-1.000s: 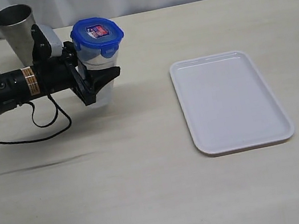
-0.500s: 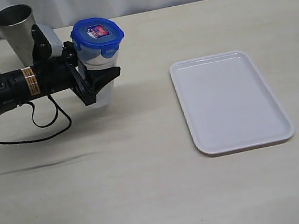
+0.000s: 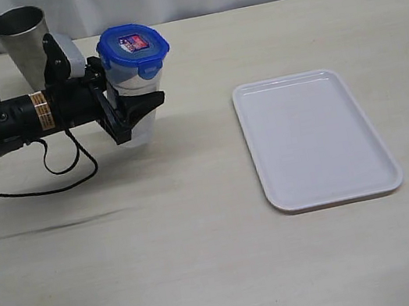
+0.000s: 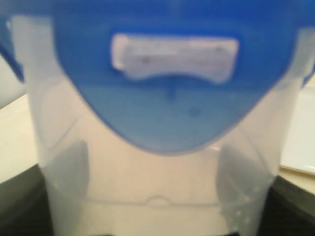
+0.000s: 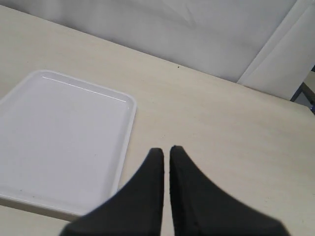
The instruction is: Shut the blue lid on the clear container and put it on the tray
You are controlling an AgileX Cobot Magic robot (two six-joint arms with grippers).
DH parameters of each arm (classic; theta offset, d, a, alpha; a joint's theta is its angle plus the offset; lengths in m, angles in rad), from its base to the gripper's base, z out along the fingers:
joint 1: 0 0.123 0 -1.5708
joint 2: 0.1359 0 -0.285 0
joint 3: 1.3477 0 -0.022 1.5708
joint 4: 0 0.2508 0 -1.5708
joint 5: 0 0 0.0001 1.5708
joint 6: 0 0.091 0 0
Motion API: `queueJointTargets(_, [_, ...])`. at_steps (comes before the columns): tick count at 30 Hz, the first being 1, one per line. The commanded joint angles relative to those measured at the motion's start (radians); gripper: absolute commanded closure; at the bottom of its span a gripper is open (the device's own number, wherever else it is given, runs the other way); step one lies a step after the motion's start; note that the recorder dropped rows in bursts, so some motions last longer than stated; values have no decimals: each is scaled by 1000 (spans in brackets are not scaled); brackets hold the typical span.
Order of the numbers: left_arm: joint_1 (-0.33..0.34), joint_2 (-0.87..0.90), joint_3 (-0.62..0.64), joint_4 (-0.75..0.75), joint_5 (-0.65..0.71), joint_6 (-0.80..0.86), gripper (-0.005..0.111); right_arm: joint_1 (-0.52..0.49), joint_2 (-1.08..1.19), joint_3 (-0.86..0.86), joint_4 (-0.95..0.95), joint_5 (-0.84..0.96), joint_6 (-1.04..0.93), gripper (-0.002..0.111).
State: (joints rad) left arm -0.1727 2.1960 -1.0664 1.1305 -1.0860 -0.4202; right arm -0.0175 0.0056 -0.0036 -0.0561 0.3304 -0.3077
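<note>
Notes left gripper (image 3: 132,102) clamped on tall clear plastic container (image 3: 140,129), round blue snap-flap lid (image 3: 133,50) seated on top, upper left of frame, well apart from flat white plastic tray (image 3: 313,138) at right, right gripper (image 5: 166,150) pinched closed and empty, and flags tipping in transit if grip slips.

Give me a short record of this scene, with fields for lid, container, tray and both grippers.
blue lid: on top of the clear container
clear container: upright, left of the tray, apart from it
left gripper: closed around the clear container's side
right gripper: shut, empty, over the table beside the tray
tray: empty, flat on the table
steel cup: behind the left arm
</note>
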Motion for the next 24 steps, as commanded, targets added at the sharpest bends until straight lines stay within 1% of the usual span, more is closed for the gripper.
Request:
queueJointTargets(1, [-3, -14, -6, -6, -26, -3, 107, -3, -6, 4, -4, 7, 2, 104])
queueJointTargets(5, [-3, -14, -6, 19, -26, -7, 107, -3, -6, 4, 9, 17, 2, 104])
queueJointTargets(10, [-3, -14, -6, 4, -26, -7, 107, -3, -6, 4, 26, 33, 192, 104])
queueJointTargets(19, [-3, -14, -6, 2, -26, -5, 107, -3, -6, 4, 28, 31, 202, 104])
queueJointTargets(22, [-3, -14, -6, 2, -28, -5, 107, -3, -6, 4, 105, 15, 266, 104])
queueJointTargets(24, [-3, -14, -6, 2, -33, -5, 107, -3, -6, 4, 118, 15, 316, 104])
